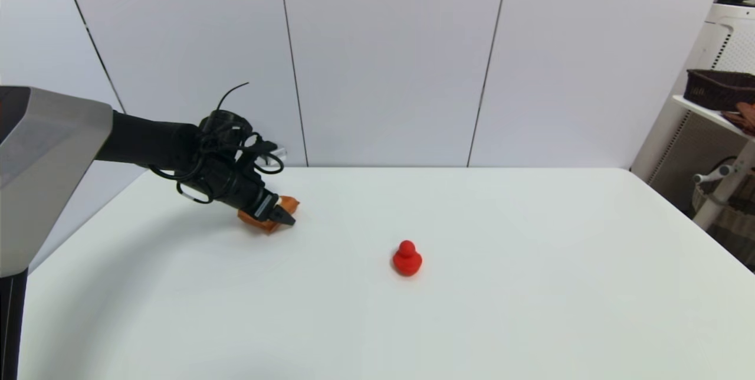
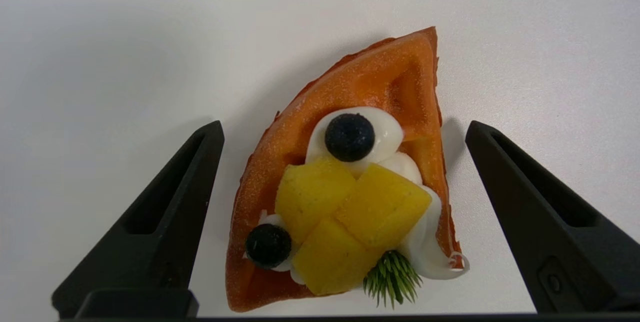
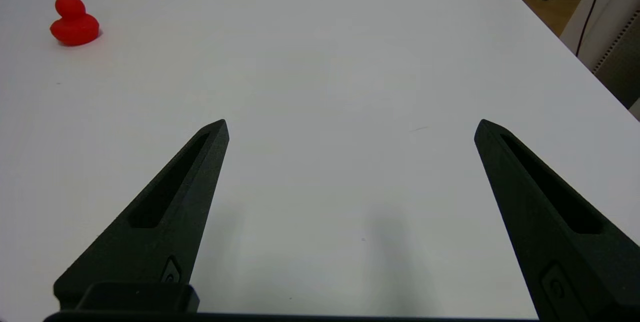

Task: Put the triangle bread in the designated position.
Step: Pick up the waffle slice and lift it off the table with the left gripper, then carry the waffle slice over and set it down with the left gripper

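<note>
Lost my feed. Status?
Left gripper open, straddling triangle bread on table. Right gripper open, idle. Red duck well clear.

You see little of the triangle bread (image 1: 268, 219) from the head: the left gripper (image 1: 282, 213) covers most of it. At three o'clock, the shelf basket (image 1: 721, 88) is cut off.

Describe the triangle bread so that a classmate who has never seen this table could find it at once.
Start at the white table and look to its far left part, where the left hand hangs open over an orange-brown wedge, the triangle bread. Unlike the plain red duck near the table's middle, it has a waffle grid, white cream, yellow fruit and dark berries.
</note>
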`<act>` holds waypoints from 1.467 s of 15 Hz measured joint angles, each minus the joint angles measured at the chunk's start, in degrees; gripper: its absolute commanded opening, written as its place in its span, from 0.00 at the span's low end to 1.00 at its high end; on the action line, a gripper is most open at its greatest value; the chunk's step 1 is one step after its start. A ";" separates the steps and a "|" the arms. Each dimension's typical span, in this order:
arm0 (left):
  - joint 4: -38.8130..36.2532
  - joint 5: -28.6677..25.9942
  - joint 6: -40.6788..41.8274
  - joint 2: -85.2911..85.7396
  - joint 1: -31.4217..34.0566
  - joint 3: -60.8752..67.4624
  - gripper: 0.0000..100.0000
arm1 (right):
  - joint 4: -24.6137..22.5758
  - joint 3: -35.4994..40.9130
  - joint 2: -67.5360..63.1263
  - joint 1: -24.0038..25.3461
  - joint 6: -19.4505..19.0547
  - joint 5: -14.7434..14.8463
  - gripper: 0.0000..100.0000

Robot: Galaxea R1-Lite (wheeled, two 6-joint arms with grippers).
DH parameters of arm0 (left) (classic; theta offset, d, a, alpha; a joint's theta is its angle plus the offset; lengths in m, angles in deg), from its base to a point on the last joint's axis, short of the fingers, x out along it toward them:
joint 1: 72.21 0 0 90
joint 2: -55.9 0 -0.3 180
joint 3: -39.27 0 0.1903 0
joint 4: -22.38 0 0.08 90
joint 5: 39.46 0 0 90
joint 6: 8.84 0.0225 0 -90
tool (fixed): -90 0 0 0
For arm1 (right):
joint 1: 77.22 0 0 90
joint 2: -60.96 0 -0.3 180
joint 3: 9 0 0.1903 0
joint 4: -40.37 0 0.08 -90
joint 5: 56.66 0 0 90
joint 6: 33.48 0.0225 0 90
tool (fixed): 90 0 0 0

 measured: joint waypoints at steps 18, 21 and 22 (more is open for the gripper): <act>0.16 -0.21 0.13 5.07 -0.69 -0.50 0.00 | 0.02 0.00 0.00 0.00 0.00 0.00 1.00; 2.89 -0.43 3.56 7.94 -1.96 -0.20 0.00 | 0.02 0.00 0.00 0.00 -0.01 -0.02 1.00; 3.83 -0.51 5.64 8.69 -2.57 -0.22 0.00 | 0.00 0.00 0.00 0.00 -0.01 0.00 1.00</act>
